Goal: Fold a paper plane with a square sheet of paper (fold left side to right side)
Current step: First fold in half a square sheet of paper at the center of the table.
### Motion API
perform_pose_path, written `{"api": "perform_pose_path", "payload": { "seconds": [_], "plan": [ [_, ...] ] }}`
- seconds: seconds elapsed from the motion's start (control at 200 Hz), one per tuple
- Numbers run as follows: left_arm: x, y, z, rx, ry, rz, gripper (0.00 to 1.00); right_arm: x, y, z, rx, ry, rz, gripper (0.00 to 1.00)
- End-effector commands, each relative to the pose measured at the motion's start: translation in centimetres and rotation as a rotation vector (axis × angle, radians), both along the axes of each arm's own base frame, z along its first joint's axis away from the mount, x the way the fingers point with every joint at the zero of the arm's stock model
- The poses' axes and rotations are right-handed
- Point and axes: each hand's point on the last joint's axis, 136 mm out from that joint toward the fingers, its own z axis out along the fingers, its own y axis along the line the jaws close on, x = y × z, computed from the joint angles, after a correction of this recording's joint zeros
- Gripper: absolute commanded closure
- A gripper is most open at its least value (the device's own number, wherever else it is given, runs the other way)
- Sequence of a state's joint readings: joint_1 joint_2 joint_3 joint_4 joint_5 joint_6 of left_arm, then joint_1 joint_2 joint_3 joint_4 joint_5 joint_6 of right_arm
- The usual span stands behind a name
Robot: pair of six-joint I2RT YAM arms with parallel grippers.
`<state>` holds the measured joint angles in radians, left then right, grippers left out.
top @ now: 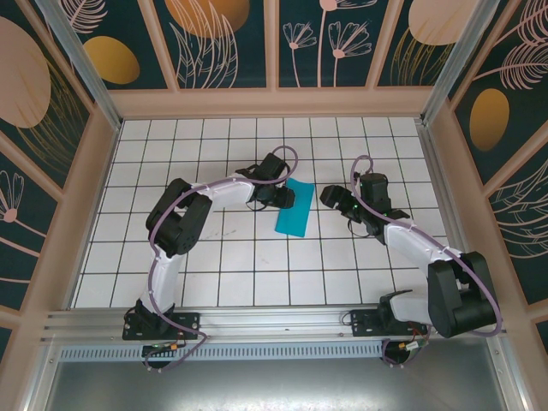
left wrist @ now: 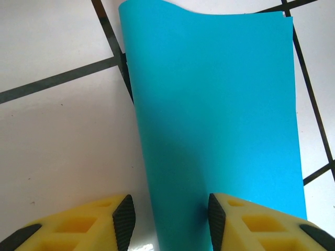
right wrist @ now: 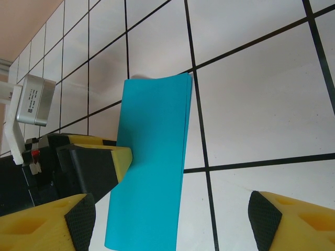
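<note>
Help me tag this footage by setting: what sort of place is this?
Probably an enclosed robot test cell, not a home: a white gridded table walled by floral-print panels, with the left arm and right arm bolted to a metal rail at its near edge.

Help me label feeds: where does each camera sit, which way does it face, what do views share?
Top external: above and behind both arms, seen whole, looking down on the tiled table; left gripper and right gripper flank the folded cyan paper.
Left wrist: looks down past its yellow fingers onto the paper.
Right wrist: looks across the table, past its own fingers, at paper and left gripper.
All three share the paper.
</note>
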<state>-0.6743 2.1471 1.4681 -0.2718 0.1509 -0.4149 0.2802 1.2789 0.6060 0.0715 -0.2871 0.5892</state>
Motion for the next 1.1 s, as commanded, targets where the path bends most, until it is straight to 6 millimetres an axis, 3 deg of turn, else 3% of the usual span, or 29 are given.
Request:
{"api": "perform_pose_path", "payload": {
  "seconds": [0.0, 1.096],
  "plan": [
    [-0.6, 0.3, -3.8, 0.064, 0.032, -0.027, 0.52, -0.1, -0.1, -0.5, 0.006, 0.004, 0.001, 0.2],
    [0.8, 0.5, -2.8, 0.106, -0.045, -0.05, 0.52, -0.4, 0.6, -1.7, 0.005, 0.038, 0.041, 0.2]
  ]
}}
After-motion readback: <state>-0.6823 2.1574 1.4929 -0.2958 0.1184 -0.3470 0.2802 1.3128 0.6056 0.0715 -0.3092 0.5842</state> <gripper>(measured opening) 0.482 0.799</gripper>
